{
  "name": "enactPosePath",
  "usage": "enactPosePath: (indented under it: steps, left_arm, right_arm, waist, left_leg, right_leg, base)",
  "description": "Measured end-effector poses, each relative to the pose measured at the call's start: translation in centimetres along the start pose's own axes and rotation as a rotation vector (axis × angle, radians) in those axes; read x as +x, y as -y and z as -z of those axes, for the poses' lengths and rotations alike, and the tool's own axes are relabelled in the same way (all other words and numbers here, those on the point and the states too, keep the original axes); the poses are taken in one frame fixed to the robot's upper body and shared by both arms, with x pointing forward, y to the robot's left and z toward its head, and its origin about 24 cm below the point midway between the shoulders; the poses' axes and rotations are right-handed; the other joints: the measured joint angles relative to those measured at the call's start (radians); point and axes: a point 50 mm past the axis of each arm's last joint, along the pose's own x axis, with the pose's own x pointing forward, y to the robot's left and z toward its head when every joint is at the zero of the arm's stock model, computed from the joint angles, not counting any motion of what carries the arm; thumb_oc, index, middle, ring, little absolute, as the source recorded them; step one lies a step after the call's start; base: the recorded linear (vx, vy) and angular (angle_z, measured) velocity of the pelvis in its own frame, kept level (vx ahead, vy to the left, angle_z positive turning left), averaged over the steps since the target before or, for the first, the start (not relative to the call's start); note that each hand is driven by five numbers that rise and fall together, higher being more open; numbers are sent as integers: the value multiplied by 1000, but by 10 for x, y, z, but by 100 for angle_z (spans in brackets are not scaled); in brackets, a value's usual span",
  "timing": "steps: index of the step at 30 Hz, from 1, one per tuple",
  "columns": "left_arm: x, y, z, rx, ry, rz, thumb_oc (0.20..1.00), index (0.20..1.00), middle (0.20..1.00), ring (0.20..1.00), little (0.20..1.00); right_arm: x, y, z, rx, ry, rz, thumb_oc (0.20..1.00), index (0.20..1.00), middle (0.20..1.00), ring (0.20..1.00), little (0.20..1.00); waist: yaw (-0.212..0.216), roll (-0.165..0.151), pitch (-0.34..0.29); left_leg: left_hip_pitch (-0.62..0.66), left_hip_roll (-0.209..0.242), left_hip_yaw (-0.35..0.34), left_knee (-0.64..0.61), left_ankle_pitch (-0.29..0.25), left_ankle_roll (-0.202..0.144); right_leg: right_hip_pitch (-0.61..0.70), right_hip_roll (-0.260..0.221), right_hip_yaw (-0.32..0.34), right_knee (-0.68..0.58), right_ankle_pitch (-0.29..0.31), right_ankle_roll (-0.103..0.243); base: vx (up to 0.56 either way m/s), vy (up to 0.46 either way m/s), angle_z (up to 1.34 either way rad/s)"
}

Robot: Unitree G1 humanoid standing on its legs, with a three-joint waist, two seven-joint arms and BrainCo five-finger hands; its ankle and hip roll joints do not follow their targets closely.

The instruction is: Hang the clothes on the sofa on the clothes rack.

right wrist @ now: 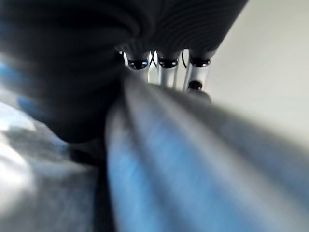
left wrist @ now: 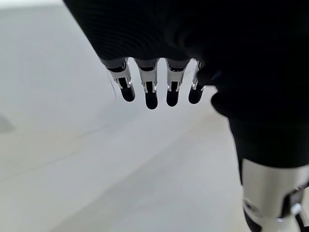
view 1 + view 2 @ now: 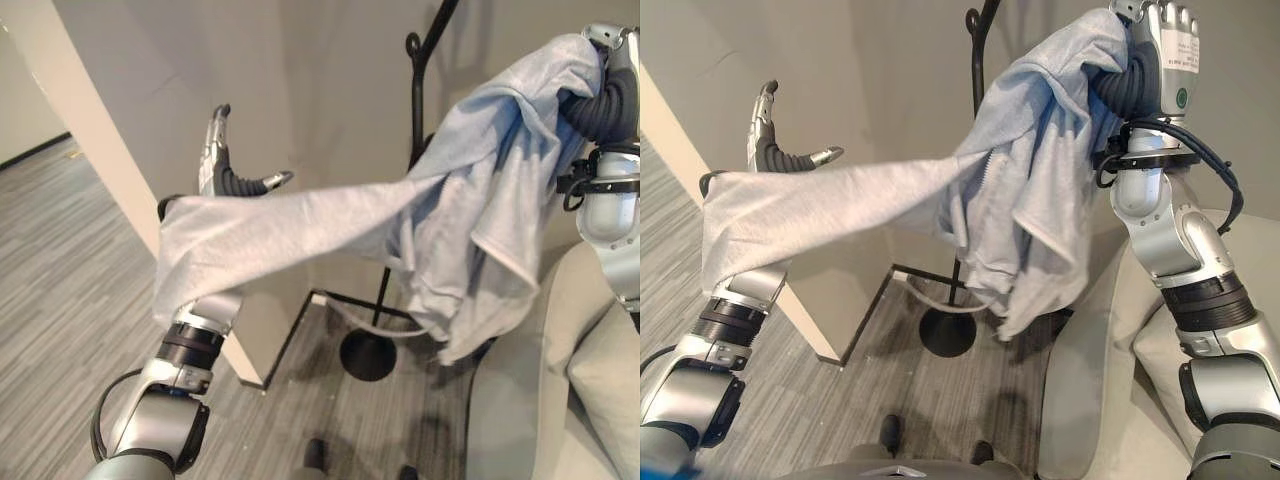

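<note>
A light grey-blue garment [image 3: 470, 200] hangs in the air between both raised arms. Its bulk is draped over my right hand [image 3: 1162, 62] at the upper right, whose fingers [image 1: 166, 72] are closed on the cloth. One long sleeve [image 3: 840, 205] stretches left and lies over the wrist of my left hand [image 3: 216, 160], which points upward with straight fingers [image 2: 151, 92] and thumb spread, gripping nothing. The black clothes rack [image 3: 418, 90] stands just behind the garment, its pole partly hidden by the cloth and its round base [image 3: 367, 355] on the floor.
A beige sofa [image 3: 520, 400] with a cushion [image 3: 605, 385] fills the lower right. A beige partition wall [image 3: 90, 150] juts out at the left, close behind my left arm. Grey plank floor [image 3: 60, 260] lies beyond it.
</note>
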Motion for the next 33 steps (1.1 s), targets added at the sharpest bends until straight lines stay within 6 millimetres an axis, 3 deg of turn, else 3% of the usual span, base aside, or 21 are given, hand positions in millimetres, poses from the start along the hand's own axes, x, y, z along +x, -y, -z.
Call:
enactPosePath:
  steps: [1, 2, 4, 8, 15, 18, 19, 21, 22, 24, 26, 27, 29, 30, 31, 33]
  left_arm:
    - [3, -7, 0, 22, 15, -10, 1000, 1000, 1000, 1000, 1000]
    - [3, -9, 3, 37, 7, -12, 1000, 1000, 1000, 1000, 1000]
    - [5, -13, 9, 59, -8, -14, 1000, 1000, 1000, 1000, 1000]
    - [5, -12, 10, 63, -11, -9, 1000, 1000, 1000, 1000, 1000]
    - [5, -12, 10, 61, -14, -4, 1000, 1000, 1000, 1000, 1000]
    - [4, -3, 12, 28, -41, 29, 1000, 1000, 1000, 1000, 1000]
    - [5, 5, 14, 15, -66, 60, 1000, 1000, 1000, 1000, 1000]
    - [7, 11, 12, 0, -69, 93, 1000, 1000, 1000, 1000, 1000]
    - [12, 13, 9, -20, -73, 91, 1000, 1000, 1000, 1000, 1000]
    - [19, 15, 6, -20, -74, 91, 1000, 1000, 1000, 1000, 1000]
    - [26, 12, 1, -27, -63, 70, 1000, 1000, 1000, 1000, 1000]
    - [34, 6, 0, -36, -72, 52, 1000, 1000, 1000, 1000, 1000]
    - [42, 3, -1, -37, -81, 37, 1000, 1000, 1000, 1000, 1000]
    - [44, 5, 0, -64, -103, 37, 1000, 1000, 1000, 1000, 1000]
    - [44, 5, 3, -66, -121, 40, 1000, 1000, 1000, 1000, 1000]
    - [43, 7, 20, -92, -219, 62, 1000, 1000, 1000, 1000, 1000]
  right_arm:
    - [3, 1, -2, 3, 8, -3, 200, 200, 200, 200, 200]
    - [4, 1, -2, 6, 15, -2, 200, 200, 200, 200, 200]
    - [3, -2, 4, -7, -11, -17, 200, 200, 200, 200, 200]
    - [2, -6, 14, -20, -53, -40, 200, 200, 200, 200, 200]
    - [-3, -16, 22, -16, -108, -111, 200, 200, 200, 200, 200]
    - [-3, -18, 23, -13, -117, -122, 200, 200, 200, 200, 200]
    - [3, -19, 24, -33, -113, -136, 200, 200, 200, 200, 200]
    - [10, -21, 25, -63, -110, -160, 200, 200, 200, 200, 200]
    - [21, -21, 22, -66, -94, -159, 200, 200, 200, 200, 200]
    - [27, -22, 21, -55, -99, -163, 200, 200, 200, 200, 200]
    - [28, -22, 22, -43, -109, -168, 200, 200, 200, 200, 200]
    - [36, -18, 17, -23, -98, -156, 200, 200, 200, 200, 200]
    - [45, -11, 14, -16, -84, -130, 200, 200, 200, 200, 200]
    - [47, -8, 17, -6, -99, -124, 200, 200, 200, 200, 200]
    - [47, -9, 17, 0, -107, -126, 200, 200, 200, 200, 200]
    - [45, -10, 21, 0, -128, -142, 200, 200, 200, 200, 200]
  waist:
    - [10, -38, -16]
    - [6, -34, -22]
    - [9, -30, -39]
    - [-4, -50, -57]
    - [-13, -43, -58]
    - [-25, -28, -60]
    - [-29, 3, -43]
    - [-52, 10, -38]
    - [-52, 10, -25]
    - [-56, 23, -13]
    - [-53, 15, -12]
    - [-50, 14, -13]
    - [-55, 17, -10]
    - [-68, 12, -12]
    - [-77, 11, -12]
    - [-88, 5, -10]
  left_leg:
    - [0, -32, 19, 5, 12, 17]
    - [7, -36, 20, 10, 35, 43]
    - [34, -49, 44, 5, 67, 79]
    - [41, -79, 69, -14, 74, 94]
    - [89, -81, 93, -57, 69, 101]
    - [99, -83, 93, -59, 55, 114]
    - [103, -75, 80, -54, 46, 123]
    - [106, -92, 68, -47, 43, 135]
    - [108, -111, 73, -32, 31, 154]
    - [137, -114, 70, -40, 27, 177]
    - [147, -118, 67, -36, 18, 189]
    - [143, -119, 66, -39, 18, 189]
    - [135, -119, 60, -37, 21, 194]
    - [134, -122, 40, -39, 20, 192]
    - [134, -122, 31, -40, 20, 192]
    - [140, -126, 13, -55, 20, 192]
  right_leg:
    - [39, -28, 15, -82, -43, 12]
    - [78, -28, 10, -139, -47, 43]
    - [128, -38, 26, -208, -13, 56]
    - [147, -61, 34, -274, 29, 83]
    - [152, -63, 32, -265, 50, 93]
    - [111, -67, 22, -159, 38, 108]
    - [30, -71, 25, 12, 29, 117]
    - [-39, -99, 27, 168, 35, 117]
    - [-99, -136, 30, 295, 53, 112]
    - [-134, -170, 10, 387, 100, 104]
    - [-145, -175, -6, 402, 77, 100]
    - [-148, -160, -21, 308, 32, 100]
    - [-130, -134, -31, 113, 28, 111]
    - [-119, -112, -26, -78, 57, 109]
    - [-121, -107, -23, -137, 82, 102]
    - [-135, -87, 24, -317, 171, 130]
  base:
    - [155, 101, -18]
    - [146, 97, -31]
    - [120, 86, -28]
    - [111, 91, -16]
    - [86, 114, -12]
    - [52, 186, -3]
    - [31, 200, 9]
    - [118, 170, 17]
    - [158, 107, 9]
    - [162, 18, 7]
    - [177, -68, 1]
    - [199, -130, -2]
    - [178, -112, 13]
    - [184, -82, 31]
    - [196, -80, 34]
    - [182, -39, 31]
